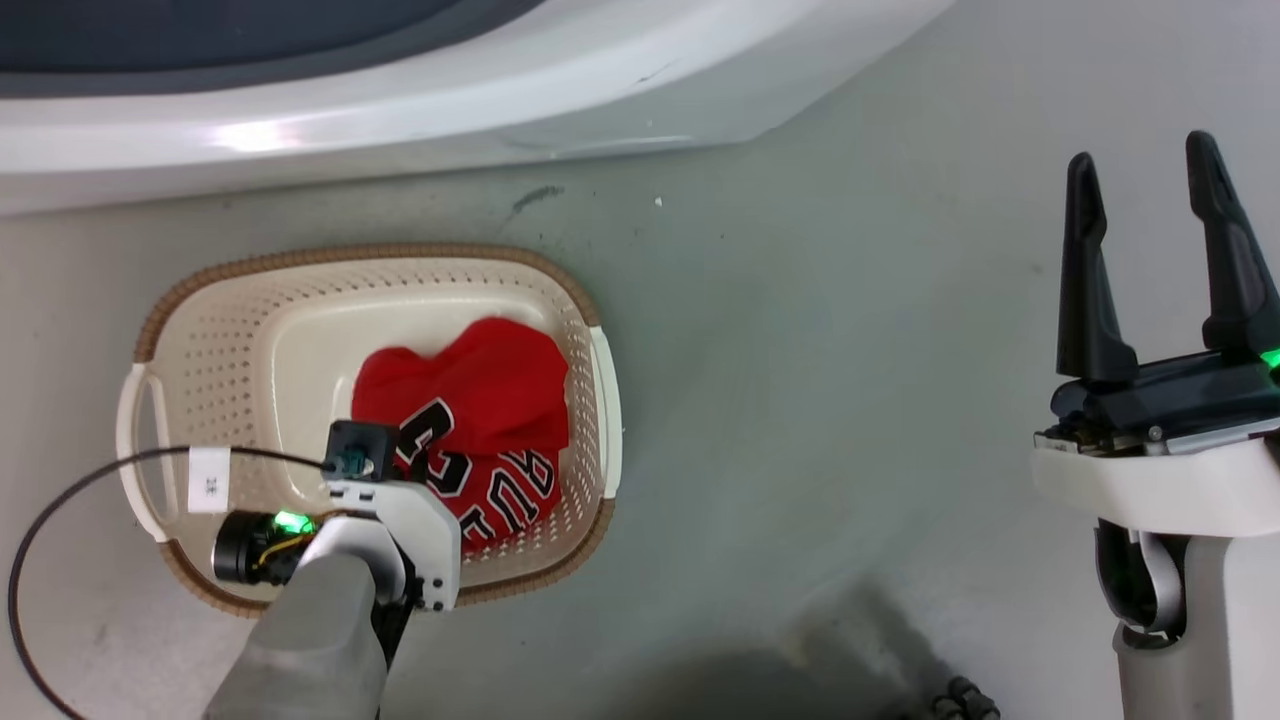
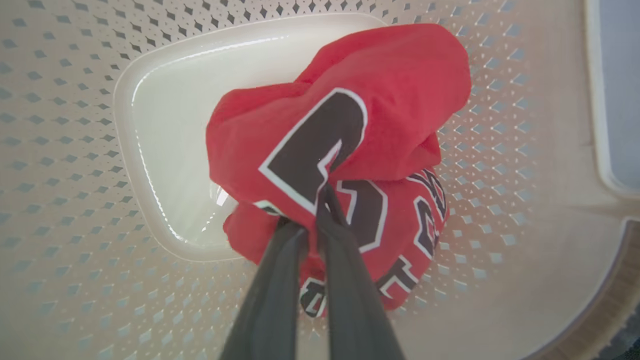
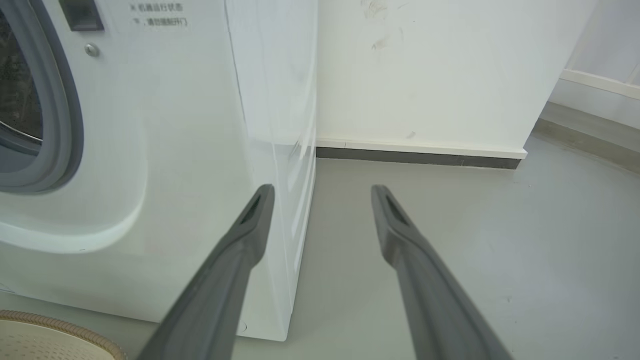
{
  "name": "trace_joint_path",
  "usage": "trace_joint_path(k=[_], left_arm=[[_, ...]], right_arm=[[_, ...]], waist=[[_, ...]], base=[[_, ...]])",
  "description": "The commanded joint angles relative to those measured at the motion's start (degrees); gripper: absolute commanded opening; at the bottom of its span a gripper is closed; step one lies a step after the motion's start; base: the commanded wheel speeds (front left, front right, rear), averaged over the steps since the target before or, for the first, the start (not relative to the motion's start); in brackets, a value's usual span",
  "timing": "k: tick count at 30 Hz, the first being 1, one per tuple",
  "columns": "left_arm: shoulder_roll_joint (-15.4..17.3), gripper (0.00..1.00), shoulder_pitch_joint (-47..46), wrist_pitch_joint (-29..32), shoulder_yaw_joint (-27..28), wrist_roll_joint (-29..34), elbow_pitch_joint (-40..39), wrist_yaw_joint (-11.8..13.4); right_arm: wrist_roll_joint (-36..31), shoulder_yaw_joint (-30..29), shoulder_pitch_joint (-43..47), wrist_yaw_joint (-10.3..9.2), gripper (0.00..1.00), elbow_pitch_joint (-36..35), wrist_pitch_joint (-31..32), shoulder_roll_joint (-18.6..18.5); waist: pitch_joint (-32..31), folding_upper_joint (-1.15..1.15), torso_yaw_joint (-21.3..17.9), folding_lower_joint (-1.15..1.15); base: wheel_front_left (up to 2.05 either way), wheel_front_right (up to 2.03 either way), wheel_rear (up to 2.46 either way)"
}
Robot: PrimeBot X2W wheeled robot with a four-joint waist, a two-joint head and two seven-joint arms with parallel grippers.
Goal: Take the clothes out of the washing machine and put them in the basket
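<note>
The red jersey [image 1: 490, 420] lies bunched in the right half of the cream basket [image 1: 230, 300], its black number and white letters facing up. In the left wrist view my left gripper [image 2: 312, 210] is shut on a fold of the jersey [image 2: 380, 100], low inside the basket [image 2: 75, 150]. In the head view that arm's wrist covers the jersey's near-left edge. My right gripper [image 1: 1145, 170] hangs open over bare floor to the right, holding nothing. The white washing machine [image 1: 400, 110] runs along the top; the right wrist view shows its front [image 3: 175, 150] and grey gasket [image 3: 60, 125] beyond my right gripper [image 3: 322, 192].
A black cable [image 1: 60, 520] loops from my left wrist over the basket's near-left rim. Grey floor [image 1: 820, 400] stretches between basket and right arm. A white wall with dark skirting [image 3: 425, 157] stands to the right of the machine. The basket's rim [image 3: 50, 320] shows at that view's lower left.
</note>
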Motion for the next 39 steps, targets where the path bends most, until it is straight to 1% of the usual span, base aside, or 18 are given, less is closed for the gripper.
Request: trace_joint_path(k=[1,5,8,9,10,13,19,24,33,39], left_arm=[[0.1,0.0,-1.0,0.1,-0.1,0.4,0.1,0.2],[0.3,0.0,-3.4,1.1,-0.6,0.3,0.8,0.8],[0.0,0.0,-4.6,1.6,-0.4,-0.3,1.1,1.3],[0.0,0.44,-4.9,1.6,-0.4,-0.4,1.1,1.5],[0.0,1.0,-5.1,1.4,-0.5,-0.5,1.2,1.7],[-0.1,1.0,-4.6,1.2,-0.7,-0.6,1.3,1.7],[0.3,1.0,-2.4,-0.2,-1.9,0.0,1.5,2.4],[0.0,1.0,0.1,-1.1,-3.0,0.6,0.2,1.9],[-0.9,1.0,10.1,-1.1,0.5,-1.2,-15.2,3.2],[-1.8,1.0,17.2,-1.1,3.0,-0.1,-25.1,3.5]], right_arm=[[-0.2,-0.2,-0.9,-0.04,1.0,-0.3,-0.1,0.1],[0.0,-0.7,-1.6,-0.04,1.0,-0.8,-0.1,0.1],[0.0,-0.9,-1.9,-0.04,1.0,-0.8,-0.1,0.1],[0.0,-1.0,-2.0,-0.04,1.0,-0.7,-0.1,0.1],[-0.1,-0.9,-2.0,-0.04,1.0,-0.5,-0.1,0.1],[0.1,-0.6,-2.0,-0.04,1.0,0.0,-0.1,0.1],[0.3,0.0,-0.7,-0.04,1.0,0.8,-0.1,0.1],[-0.2,0.2,1.4,-0.04,1.0,2.0,-0.1,0.1],[-0.9,0.9,5.7,-0.04,1.0,4.0,-0.1,0.1],[-1.1,1.3,9.1,-0.04,1.0,5.2,-0.1,0.1]], waist=[[2.6,0.0,0.4,-0.01],[4.9,0.0,0.5,-0.01],[5.4,0.0,0.7,-0.01],[5.4,0.0,0.7,-0.01],[5.3,0.0,0.7,-0.01],[4.1,0.0,0.7,-0.01],[0.1,0.0,0.7,-0.01],[-4.7,0.0,1.6,-0.01],[-14.8,0.0,3.2,-0.01],[-21.2,0.0,3.9,-0.01]], base=[[0.0,0.0,0.0],[0.0,0.0,0.0],[0.0,0.0,0.0],[0.0,0.0,0.0],[0.0,0.0,0.0],[0.0,0.0,0.0],[0.0,0.0,0.0],[0.0,0.0,0.0],[0.0,0.0,0.0],[0.0,0.0,0.0]])
